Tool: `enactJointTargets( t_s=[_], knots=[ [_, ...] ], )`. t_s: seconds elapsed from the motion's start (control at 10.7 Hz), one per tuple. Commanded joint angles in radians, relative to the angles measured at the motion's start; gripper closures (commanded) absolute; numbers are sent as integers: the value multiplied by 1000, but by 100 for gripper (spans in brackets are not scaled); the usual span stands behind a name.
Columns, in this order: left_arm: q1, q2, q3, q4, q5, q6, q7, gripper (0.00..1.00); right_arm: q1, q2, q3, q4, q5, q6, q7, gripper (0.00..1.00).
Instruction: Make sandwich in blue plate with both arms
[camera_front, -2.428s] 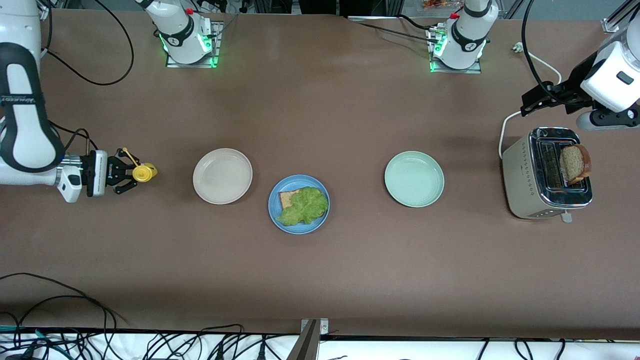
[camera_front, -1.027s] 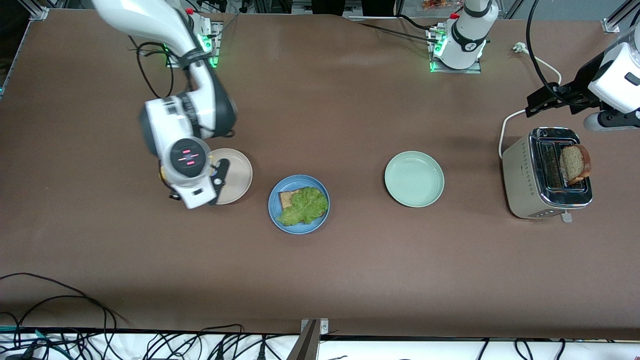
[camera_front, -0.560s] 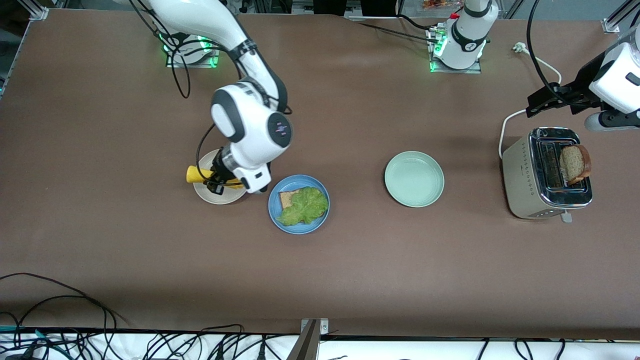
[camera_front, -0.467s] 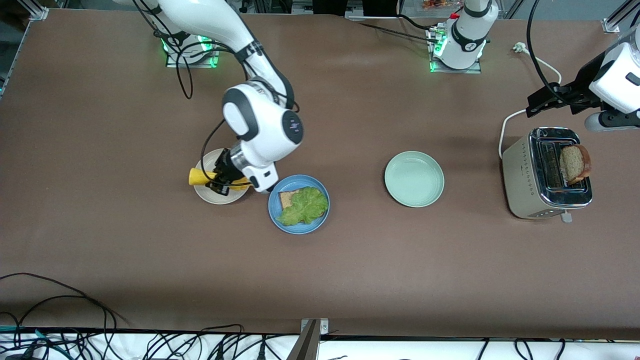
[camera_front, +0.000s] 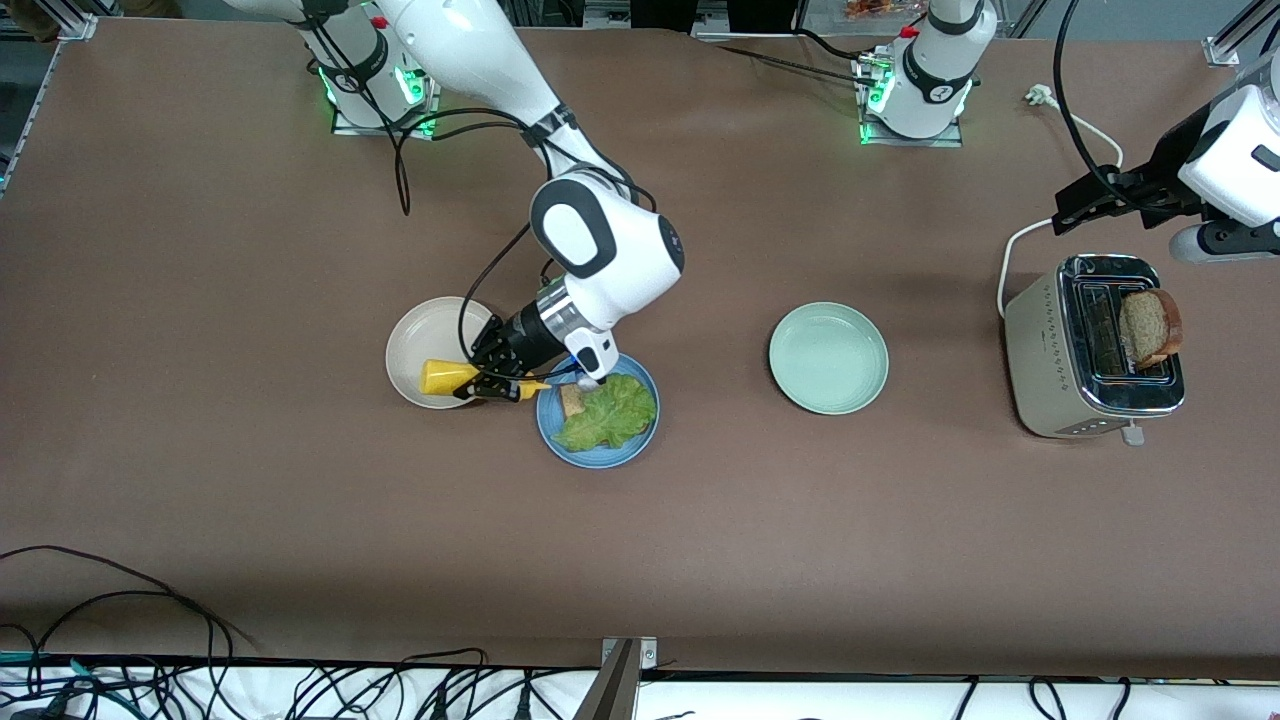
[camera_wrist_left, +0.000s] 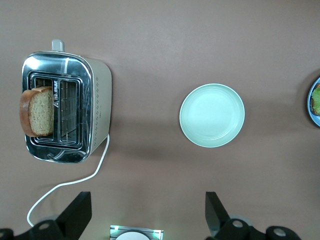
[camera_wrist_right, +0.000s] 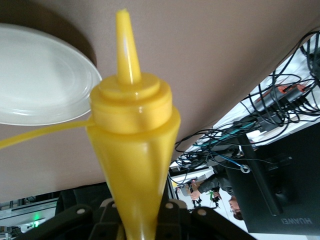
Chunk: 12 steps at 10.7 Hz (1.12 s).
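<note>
Sandwich (camera_front: 604, 408) lies beside the bent right arm's pincer (camera_front: 492, 375) clamping a yellow bottle (camera_front: 445, 376); left pincer (camera_wrist_left: 145, 220) spread.

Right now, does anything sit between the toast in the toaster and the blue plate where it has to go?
Yes. The mint-green plate lies on the table between the toaster holding the bread slice and the blue plate; it is low. The right end effector, gripping a yellow bottle, hangs beside the blue plate.

Both white arms out over the table

The right gripper (camera_front: 487, 377) hangs low on its bent arm, fingers clamped on a load; the left gripper (camera_front: 1062, 207) waits high at its own end, fingers (camera_wrist_left: 77, 214) spread wide.
</note>
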Motion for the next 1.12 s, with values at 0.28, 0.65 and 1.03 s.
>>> enactJointTargets(
  t_s=[0.28, 0.65, 1.03],
  knots=[
    [2, 6, -6, 24, 27, -15, -2, 0, 39, 59, -16, 65, -62, -54, 38, 79],
    [2, 6, -6, 23, 27, -17, -2, 0, 28, 47, -18, 65, -39, -54, 30, 79],
    [2, 6, -6, 24, 27, -15, -3, 0, -46, -2, -33, 65, 180, -36, 31, 79]
  ],
)
